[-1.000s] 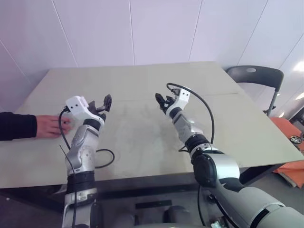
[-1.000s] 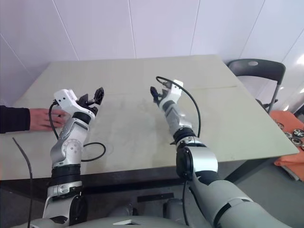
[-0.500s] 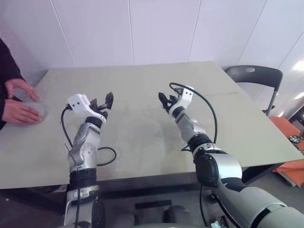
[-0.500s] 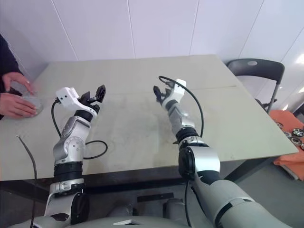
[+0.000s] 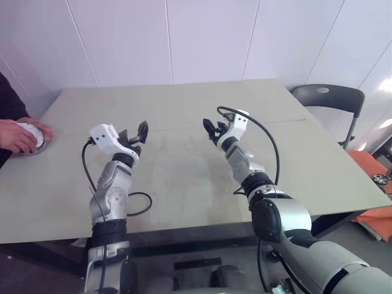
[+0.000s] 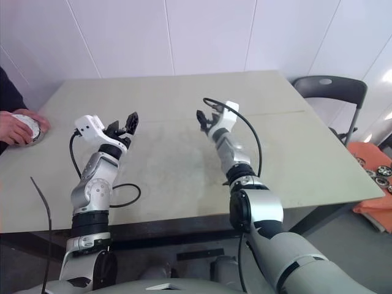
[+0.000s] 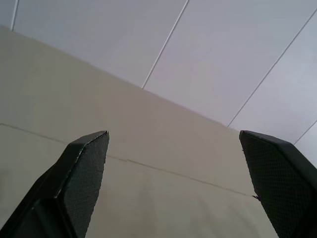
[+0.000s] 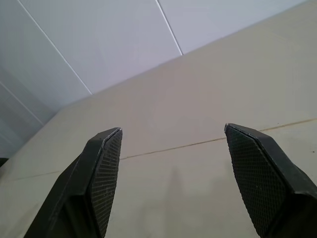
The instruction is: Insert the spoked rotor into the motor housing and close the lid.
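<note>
- Wall (image 5: 208,37): white panels stand behind the far edge of the table.
- Table (image 5: 184,184): wide pale beige top. A thin seam runs across it, just past the two grippers.
- Chair (image 5: 327,98): dark, at the far right corner of the table, apart from it.
- Person: at the left edge of the scene in a dark sleeve, with both hands at the left border of the table.
- Left gripper (image 5: 136,131): it hovers above the left half of the table and points forward, a little upward. In the left wrist view its two black fingers (image 7: 81,173) stand wide apart, with only table and wall between them, so this gripper (image 7: 173,134) is open and holds nothing.
- Right gripper (image 5: 209,127): it hovers above the middle of the table, about level, well apart from the left one. In the right wrist view its fingers (image 8: 101,173) are also spread, with bare table between them, so it is open and empty.
- Round grey-white part (image 6: 32,128): it is held tilted between the person's two hands at the far left edge of the table. It is well apart from both grippers. It is too small to tell which of the task's parts it is.
- Cable (image 5: 138,205): a black loop lies on the table just beside the left arm.
</note>
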Available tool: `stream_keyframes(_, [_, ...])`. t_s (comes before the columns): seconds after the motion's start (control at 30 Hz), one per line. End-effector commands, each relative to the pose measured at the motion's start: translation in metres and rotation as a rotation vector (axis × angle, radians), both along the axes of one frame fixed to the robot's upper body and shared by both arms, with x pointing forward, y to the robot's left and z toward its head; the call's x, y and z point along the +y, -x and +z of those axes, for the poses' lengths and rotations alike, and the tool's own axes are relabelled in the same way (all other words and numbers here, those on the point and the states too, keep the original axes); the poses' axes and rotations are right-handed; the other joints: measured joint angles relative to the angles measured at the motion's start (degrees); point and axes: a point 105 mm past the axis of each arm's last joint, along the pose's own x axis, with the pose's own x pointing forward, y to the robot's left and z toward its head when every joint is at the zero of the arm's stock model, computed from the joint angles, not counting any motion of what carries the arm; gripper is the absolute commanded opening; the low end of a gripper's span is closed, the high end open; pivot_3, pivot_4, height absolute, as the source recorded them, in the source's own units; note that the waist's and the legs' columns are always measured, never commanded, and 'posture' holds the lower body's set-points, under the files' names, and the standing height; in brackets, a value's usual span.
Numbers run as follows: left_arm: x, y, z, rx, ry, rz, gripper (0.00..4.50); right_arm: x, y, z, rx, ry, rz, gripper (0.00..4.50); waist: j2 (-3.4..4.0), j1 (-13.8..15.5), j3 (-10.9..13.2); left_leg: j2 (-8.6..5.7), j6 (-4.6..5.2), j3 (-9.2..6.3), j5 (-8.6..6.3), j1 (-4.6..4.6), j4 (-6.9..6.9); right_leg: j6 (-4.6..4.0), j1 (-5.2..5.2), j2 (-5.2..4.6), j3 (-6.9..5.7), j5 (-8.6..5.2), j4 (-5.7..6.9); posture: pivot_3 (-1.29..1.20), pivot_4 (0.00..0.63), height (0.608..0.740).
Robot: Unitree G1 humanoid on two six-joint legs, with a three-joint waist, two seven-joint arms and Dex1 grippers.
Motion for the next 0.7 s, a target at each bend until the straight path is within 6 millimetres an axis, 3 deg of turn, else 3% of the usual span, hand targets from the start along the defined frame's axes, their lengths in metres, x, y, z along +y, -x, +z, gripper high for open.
stream_keyframes(0.03, [-0.0026, -0.0004, 0.0212, -0.075, -0.025, 0.001, 4.48, 0.0004, -0.0052, 0.0221, -0.066, 0.002, 0.000, 3.46, 0.00, 0.00, 0.00, 0.00, 0.00, 0.00, 0.00, 0.00, 0.00, 0.00, 0.00, 0.00, 0.00, 0.00, 0.00, 0.00, 0.000, 0.740])
stream_keyframes(0.7, [0.0036, 0.0055, 0.0183, -0.077, -0.013, 0.039, 4.48, 0.0084, -0.0041, 0.0214, -0.059, 0.018, 0.032, 3.46, 0.00, 0.01, 0.00, 0.00, 0.00, 0.00, 0.00, -0.01, 0.00, 0.00, 0.00, 0.00, 0.00, 0.00, -0.01, 0.00, 0.000, 0.740])
